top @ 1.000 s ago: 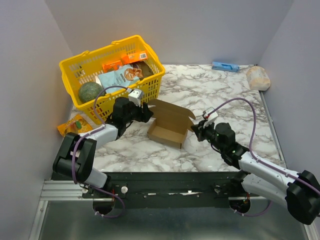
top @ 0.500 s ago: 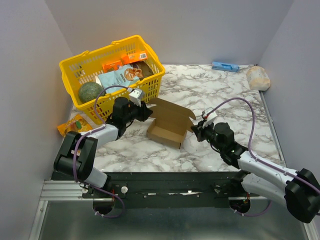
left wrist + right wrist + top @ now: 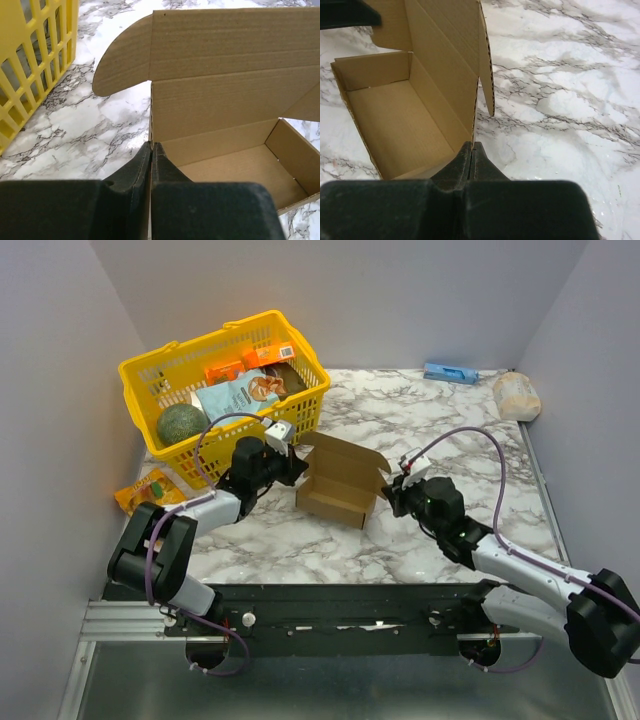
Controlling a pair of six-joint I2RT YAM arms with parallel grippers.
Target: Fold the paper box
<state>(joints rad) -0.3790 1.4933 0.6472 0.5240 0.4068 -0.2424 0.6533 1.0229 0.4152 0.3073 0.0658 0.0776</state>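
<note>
While both arms reach to the middle of the marble table (image 3: 440, 435), the paper box (image 3: 338, 490) stands upright just beside the front right corner of the yellow basket (image 3: 240, 440), near it but not touching. The paper box is a small brown carton, open on top. Its lid flap stands up on the side facing the basket and the back wall, and a rounded ear sticks out from that flap toward the basket.

The left gripper (image 3: 292, 470) is between the basket and the carton. In the left wrist view its fingers (image 3: 135, 170) are pressed together on the edge of the carton (image 3: 215, 100) wall that faces the basket (image 3: 35, 65); the cardboard goes down between them. The right gripper (image 3: 390, 496) is on the far side of the carton from the basket. In the right wrist view the right gripper (image 3: 471, 146) is also clenched, and the thin wall of the carton (image 3: 385, 115) runs into the gap of its fingertips, so it seems to pinch that wall.

Inside the basket lie a round green thing (image 3: 181, 423) and some printed packets (image 3: 245, 390). An orange packet (image 3: 150, 488) lies on the table at the front left of the basket. A small blue box (image 3: 450, 372) and a pale bag (image 3: 516, 395) lie well to the right of the basket.
</note>
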